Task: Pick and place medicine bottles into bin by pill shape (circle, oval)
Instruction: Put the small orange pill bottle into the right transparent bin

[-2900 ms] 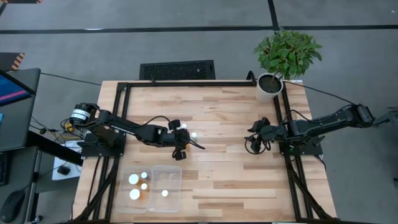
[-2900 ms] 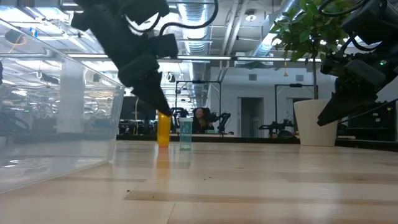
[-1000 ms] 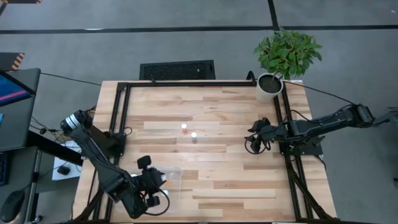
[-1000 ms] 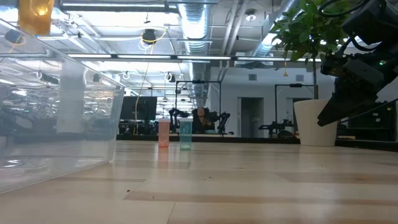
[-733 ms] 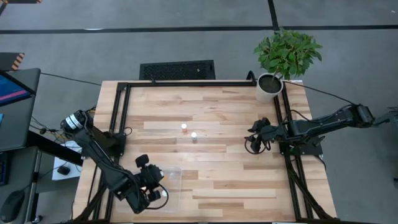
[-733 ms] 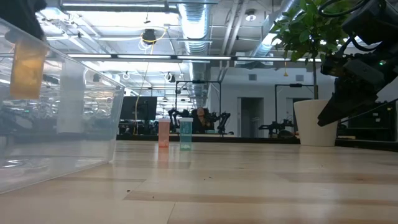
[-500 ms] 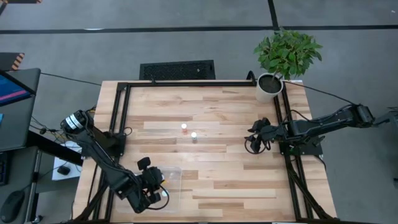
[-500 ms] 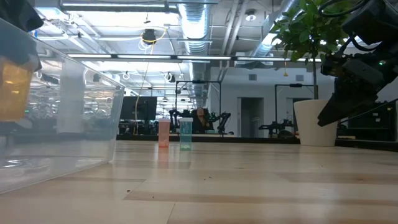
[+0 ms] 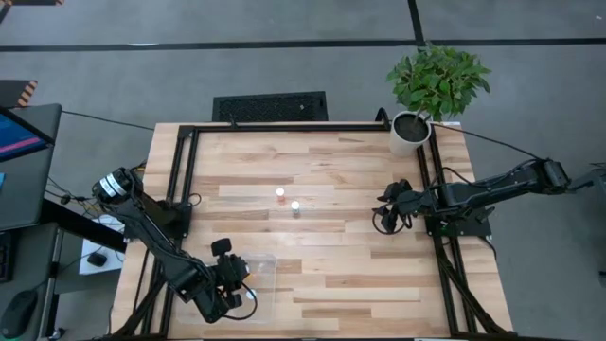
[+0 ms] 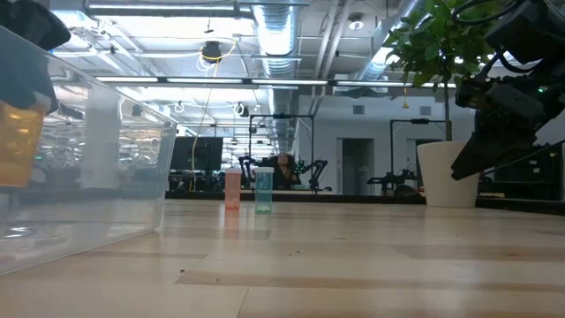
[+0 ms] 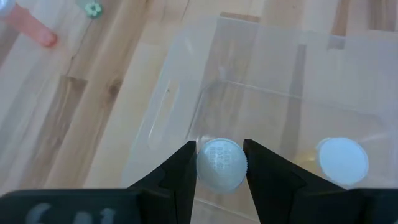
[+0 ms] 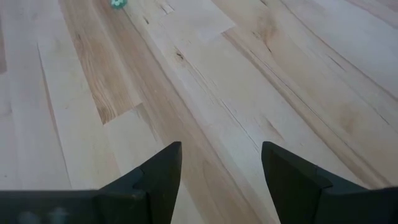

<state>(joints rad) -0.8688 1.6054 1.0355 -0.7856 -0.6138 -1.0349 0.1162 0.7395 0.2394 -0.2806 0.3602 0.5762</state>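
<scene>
Left end effector (image 11: 221,163): lowered inside the bin (image 11: 273,74), fingers (image 11: 182,171) clamped on the white cap of a held bottle (image 11: 221,164). Amber body of that bottle seen through the clear bin wall in the low view (image 10: 18,141). Second capped bottle (image 11: 342,160): just beside the left end effector, resting on the bin floor, apart from the held one. Could not tell which compartment either bottle occupied. Pink bottle (image 9: 280,196) and teal bottle (image 9: 295,206): upright on the worktop (image 9: 331,237), near each other, well apart from the left end effector and between the two arms; also seen in the low view, pink (image 10: 232,189) and teal (image 10: 263,190). Right end effector (image 12: 221,165): fingers spread apart, gripping nothing, hovering over bare boards; positioned at the right side of the worktop (image 9: 386,214). Potted plant (image 9: 431,90): well beyond the right end effector, at the far right corner.
</scene>
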